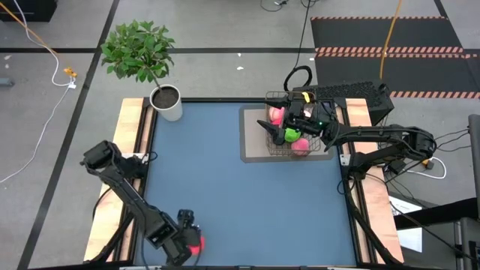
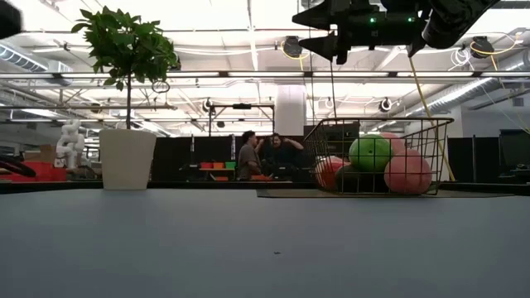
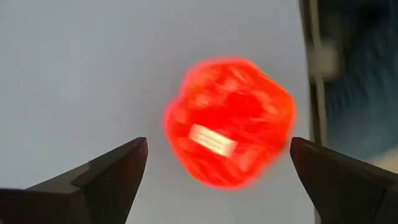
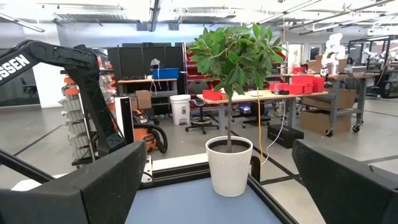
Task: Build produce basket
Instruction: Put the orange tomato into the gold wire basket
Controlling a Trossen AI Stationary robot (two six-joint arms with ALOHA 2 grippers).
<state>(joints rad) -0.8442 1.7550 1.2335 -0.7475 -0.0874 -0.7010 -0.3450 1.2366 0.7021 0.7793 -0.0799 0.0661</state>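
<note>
The left gripper is hovering, fingers apart, over a red fruit at the high view's bottom edge; only the left wrist view is showing the fruit filling the gap between them, untouched. The right gripper, jaws spread, is hanging above the basket at upper right, where the low view is showing a green apple piled on peaches.
</note>
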